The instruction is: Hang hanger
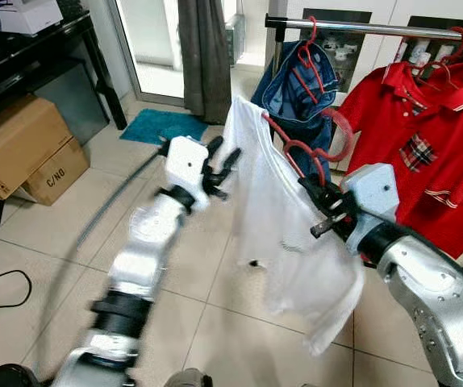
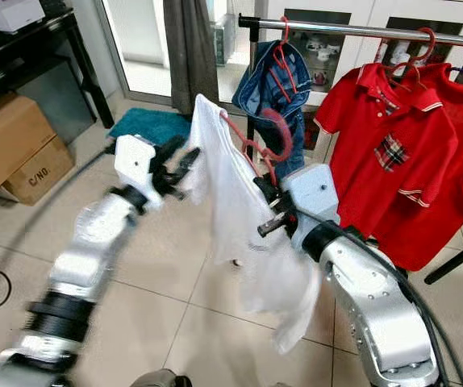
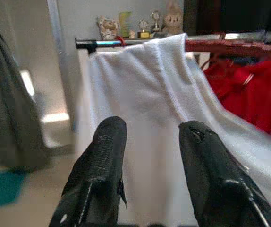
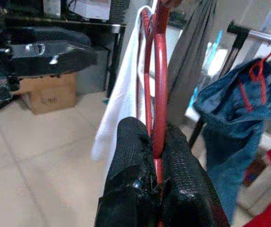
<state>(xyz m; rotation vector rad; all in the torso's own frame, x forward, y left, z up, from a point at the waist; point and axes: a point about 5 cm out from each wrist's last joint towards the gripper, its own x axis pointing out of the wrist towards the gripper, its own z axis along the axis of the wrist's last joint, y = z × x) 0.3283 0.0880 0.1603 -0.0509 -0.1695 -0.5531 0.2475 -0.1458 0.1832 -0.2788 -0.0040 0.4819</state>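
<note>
Silver clothes rail (image 1: 393, 29) crosses the upper scene. A blue denim garment (image 1: 300, 93) hangs from it on a red hanger, and a red polo shirt with a plaid chest patch (image 1: 433, 137) hangs beside it, to the robot's right. The denim garment sits directly behind the raised load.

Right gripper (image 4: 154, 156): fingers clenched on the red plastic hanger (image 1: 308, 149), which carries a white shirt (image 1: 276, 218). The hanger is held up in front of the denim garment, below the rail and not touching it; its hook is free in the air.

Left gripper (image 1: 222, 169): fingers spread apart, just beside the white shirt's left edge. From the eye views I cannot tell whether they touch the cloth.

Surroundings: cardboard boxes (image 1: 22, 149) on the tiled floor (image 1: 215, 322) to the left, under a dark desk (image 1: 30, 48); a grey curtain (image 1: 203, 56) and a teal mat (image 1: 163, 125) lie near the doorway behind.

Right wrist view gives the grip plainly: the red bar is pinched between the two pads. Left wrist view shows white fabric close ahead between the open fingers (image 3: 100, 161), with small figurines on a shelf behind the rail, blurred.

The hanger's lower portion is hidden under the shirt. The left arm is motion-blurred.
</note>
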